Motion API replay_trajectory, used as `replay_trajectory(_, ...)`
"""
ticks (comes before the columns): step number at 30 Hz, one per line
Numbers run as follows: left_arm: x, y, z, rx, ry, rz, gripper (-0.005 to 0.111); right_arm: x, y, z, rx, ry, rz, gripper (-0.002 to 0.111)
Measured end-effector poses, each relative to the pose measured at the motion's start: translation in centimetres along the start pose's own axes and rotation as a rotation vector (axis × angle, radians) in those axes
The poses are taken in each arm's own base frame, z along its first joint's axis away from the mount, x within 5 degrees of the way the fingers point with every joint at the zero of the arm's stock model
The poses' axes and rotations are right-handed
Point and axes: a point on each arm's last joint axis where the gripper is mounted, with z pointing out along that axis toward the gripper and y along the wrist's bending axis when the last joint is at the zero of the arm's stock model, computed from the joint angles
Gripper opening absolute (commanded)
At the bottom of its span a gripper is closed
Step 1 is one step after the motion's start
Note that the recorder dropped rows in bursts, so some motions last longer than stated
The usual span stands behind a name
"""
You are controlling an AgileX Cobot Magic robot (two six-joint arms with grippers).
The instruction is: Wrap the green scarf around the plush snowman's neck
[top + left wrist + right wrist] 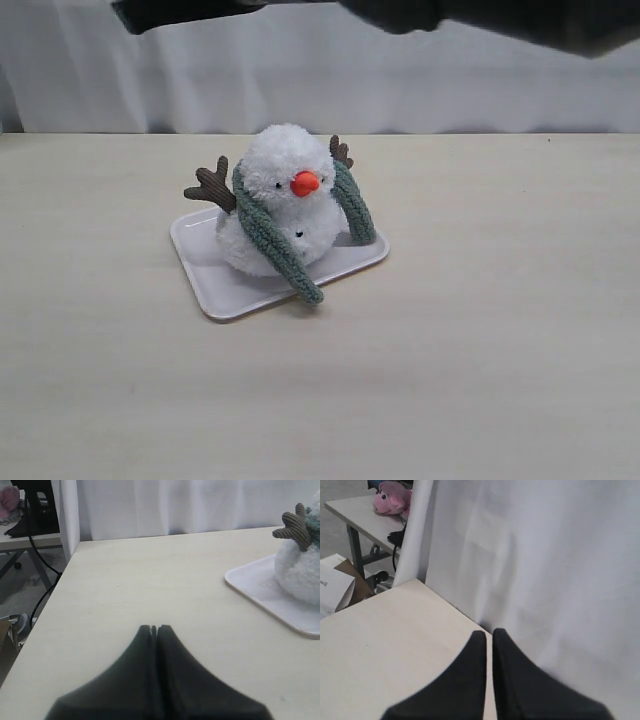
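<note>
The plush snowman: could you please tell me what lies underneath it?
The plush snowman sits on a white tray, which rests on the table. The tray surface beneath its body is covered, so anything there cannot be seen.

A pale wood-grain counter [500,380] fills the lower three quarters of the exterior frame, and a white curtain [400,90] hangs across the top behind it. Past the curtain's edge are a grey floor [22,592], black cables [41,560], a cardboard box [350,572] and a side table [360,517] bearing a pink plush toy [392,502]. The light is soft and even.
</note>
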Motion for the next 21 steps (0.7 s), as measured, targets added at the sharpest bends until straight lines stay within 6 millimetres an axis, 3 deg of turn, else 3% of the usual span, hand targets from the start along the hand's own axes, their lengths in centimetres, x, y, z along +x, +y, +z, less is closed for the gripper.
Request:
replay_trajectory(5, 0.0, 0.0, 0.0, 0.0, 0.0, 0.0, 0.0, 1.7, -3.7, -4.7, 0.038, -0.023, 0.059, 0.004)
replay_trajectory(11, 0.0, 0.0, 0.0, 0.0, 0.0, 0.0, 0.0, 5.9, -7.2, -9.2, 0.121, 0.024, 0.142, 0.005)
replay_trajectory(15, 0.0, 0.0, 0.0, 0.0, 0.0, 0.0, 0.0, 10.5, -9.8, -9.7, 0.21, 0.141, 0.265, 0.016)
replay_trajectory(21, 0.0, 0.0, 0.0, 0.0, 0.0, 0.0, 0.0, 17.1, -12.7, -8.4, 0.293, 0.341, 0.43, 0.041)
